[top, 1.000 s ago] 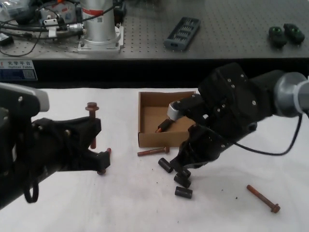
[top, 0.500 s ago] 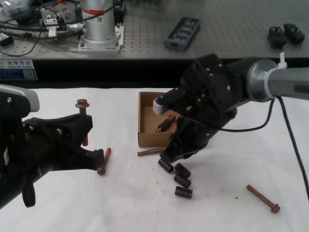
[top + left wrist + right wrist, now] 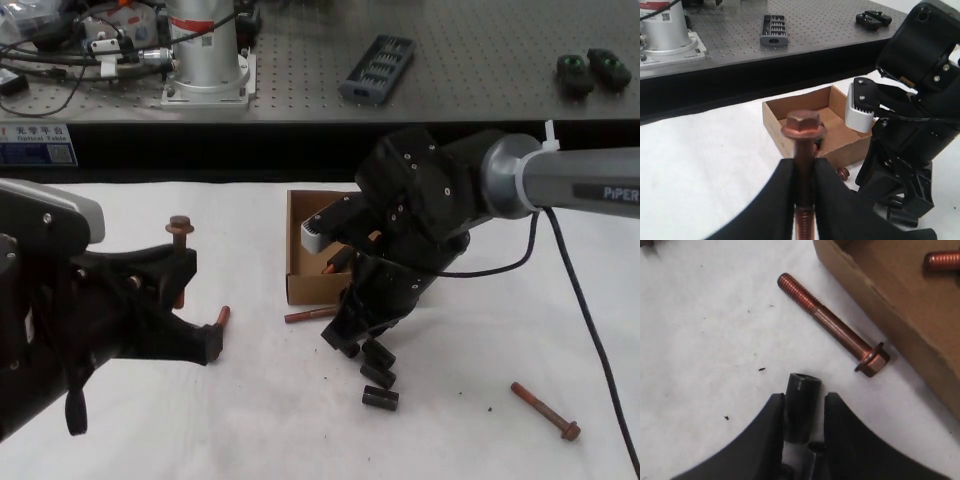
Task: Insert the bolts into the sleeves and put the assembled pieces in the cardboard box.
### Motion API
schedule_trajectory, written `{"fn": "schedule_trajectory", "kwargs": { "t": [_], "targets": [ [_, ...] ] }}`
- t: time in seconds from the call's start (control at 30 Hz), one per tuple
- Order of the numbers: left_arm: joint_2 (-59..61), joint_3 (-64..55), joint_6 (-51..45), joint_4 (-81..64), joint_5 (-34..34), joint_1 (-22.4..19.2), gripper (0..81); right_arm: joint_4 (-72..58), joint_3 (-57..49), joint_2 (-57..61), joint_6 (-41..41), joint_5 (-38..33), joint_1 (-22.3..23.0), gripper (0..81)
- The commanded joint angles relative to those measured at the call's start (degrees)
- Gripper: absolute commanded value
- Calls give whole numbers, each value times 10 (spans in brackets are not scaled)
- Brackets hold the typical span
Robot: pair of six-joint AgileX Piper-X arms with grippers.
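**Bolt held, sleeve straddled**

On the white table (image 3: 250,420), the cardboard box (image 3: 310,288) sits at 12 o'clock. The left claw (image 3: 804,167) clenches an upright bolt (image 3: 803,131) at 9 o'clock. The right claw (image 3: 803,399) straddles a sleeve (image 3: 802,412) at the box's 6 o'clock; its grip cannot be told.

We see a bolt (image 3: 804,131) of copper-toned metal with a dull sheen, a smooth matt black sleeve (image 3: 801,407), a box (image 3: 920,345) of matt brown cardboard, a white, faintly rough cloth (image 3: 705,340), and fingers (image 3: 760,440) of smooth matt black plastic.
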Motion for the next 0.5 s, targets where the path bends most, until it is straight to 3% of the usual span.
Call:
{"fn": "schedule_trajectory", "kwargs": {
  "t": [0.0, 0.47],
  "targets": [
    [0, -3, 8, -25, -2, -1, 76, 3, -10, -1, -7, -2, 0, 215],
    [0, -3, 8, -25, -2, -1, 76, 37, -23, 34, -20, 11, 20, 215]
  ]
}}
